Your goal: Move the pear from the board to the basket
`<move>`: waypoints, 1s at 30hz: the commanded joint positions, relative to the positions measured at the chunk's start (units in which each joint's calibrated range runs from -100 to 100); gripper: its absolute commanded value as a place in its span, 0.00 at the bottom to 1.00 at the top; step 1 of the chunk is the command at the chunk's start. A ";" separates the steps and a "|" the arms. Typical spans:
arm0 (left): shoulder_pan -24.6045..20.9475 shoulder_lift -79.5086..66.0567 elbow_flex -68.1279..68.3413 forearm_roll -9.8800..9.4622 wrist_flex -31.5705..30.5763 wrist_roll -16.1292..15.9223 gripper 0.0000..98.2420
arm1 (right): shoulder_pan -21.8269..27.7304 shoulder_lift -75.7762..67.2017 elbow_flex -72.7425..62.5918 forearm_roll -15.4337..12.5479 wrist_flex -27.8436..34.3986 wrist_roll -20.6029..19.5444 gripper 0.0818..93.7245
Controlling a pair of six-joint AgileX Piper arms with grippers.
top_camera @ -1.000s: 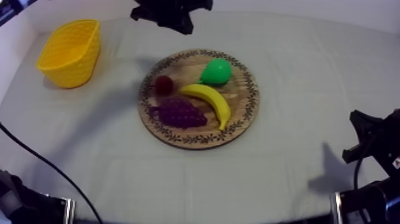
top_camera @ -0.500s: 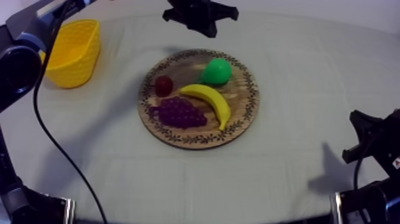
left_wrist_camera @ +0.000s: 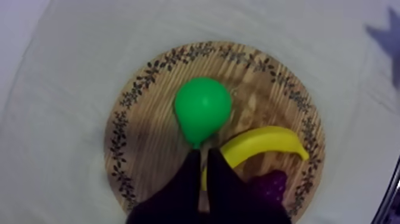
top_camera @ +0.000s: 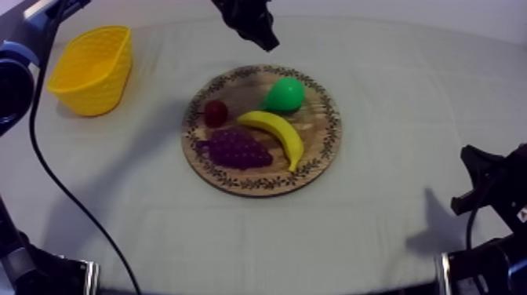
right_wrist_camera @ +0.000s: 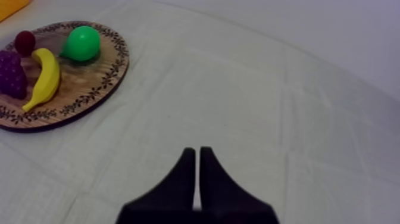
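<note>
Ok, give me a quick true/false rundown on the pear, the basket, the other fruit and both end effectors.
1. The pear lies on the wooden board. True.
2. The banana is in the yellow basket. False: the banana lies on the board beside the pear.
3. The left end effector is shut on the pear. False: its fingers lie together on nothing, not touching the pear.
4. The right end effector is shut, over bare cloth. True.
5. The bunch of grapes sits off the board. False: it lies on the board.
</note>
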 commanded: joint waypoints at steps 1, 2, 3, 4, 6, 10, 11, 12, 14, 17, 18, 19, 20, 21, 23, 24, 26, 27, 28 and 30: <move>-0.11 -0.01 -0.04 -0.10 1.11 -8.28 0.06 | -0.03 -0.04 0.00 -0.01 0.01 0.02 0.00; -0.21 -0.04 -0.23 -0.12 1.83 -8.63 0.06 | -0.03 -0.04 0.00 -0.01 0.01 0.02 0.00; -0.29 -0.09 -0.46 -0.07 2.43 -8.86 0.06 | -0.03 -0.04 0.00 -0.01 0.01 0.02 0.00; -0.35 -0.15 -0.66 0.01 2.86 -9.01 0.06 | -0.03 -0.04 0.00 -0.01 0.01 0.02 0.00; -0.40 -0.25 -1.02 0.22 3.29 -9.25 0.08 | -0.03 -0.04 0.00 -0.01 0.01 0.02 0.00; -0.36 -0.23 -1.35 0.44 3.47 -9.89 0.18 | -0.03 -0.04 0.00 -0.01 0.01 0.02 0.00; -0.36 -0.14 -1.38 0.47 3.46 -10.01 0.20 | -0.03 -0.04 0.00 -0.01 0.01 0.02 0.00; -0.35 -0.04 -1.37 0.46 3.45 -10.06 0.23 | -0.03 -0.04 0.00 -0.01 0.01 0.02 0.00; -0.35 0.16 -1.21 0.39 3.44 -10.01 0.29 | -0.03 -0.04 0.00 -0.01 0.01 0.02 0.00; -0.35 0.41 -1.11 0.23 3.44 -9.48 0.37 | -0.03 -0.04 0.00 -0.01 0.01 0.02 0.00; -0.35 0.48 -1.15 0.19 3.44 -9.26 0.39 | -0.03 -0.04 0.00 -0.01 0.01 0.02 0.00; -0.33 0.59 -1.21 0.13 3.43 -9.00 0.42 | -0.03 -0.04 0.00 -0.01 0.01 0.02 0.00; -0.29 0.68 -1.25 0.06 3.43 -8.69 0.44 | -0.03 -0.04 0.00 -0.01 0.01 0.02 0.00; -0.26 0.78 -1.31 0.01 3.43 -8.44 0.46 | -0.03 -0.04 0.00 -0.01 0.01 0.02 0.00; -0.20 0.98 -1.44 -0.08 3.43 -7.86 0.51 | -0.03 -0.04 0.00 -0.01 0.01 0.02 0.00; -0.18 1.12 -1.48 -0.10 3.43 -7.59 0.53 | -0.03 -0.04 0.00 -0.01 0.01 0.02 0.00; -0.09 1.41 -1.52 -0.08 3.43 -7.09 0.57 | -0.03 -0.04 0.00 -0.01 0.01 0.02 0.00; -0.04 1.60 -1.54 -0.08 3.43 -6.81 0.59 | -0.03 -0.04 0.00 -0.01 0.01 0.02 0.00; 0.02 1.75 -1.55 -0.13 3.43 -6.49 0.61 | -0.03 -0.04 0.00 -0.01 0.01 0.02 0.00; 0.19 2.08 -1.59 -0.39 3.43 -5.71 0.64 | -0.03 -0.04 0.00 -0.01 0.01 0.02 0.00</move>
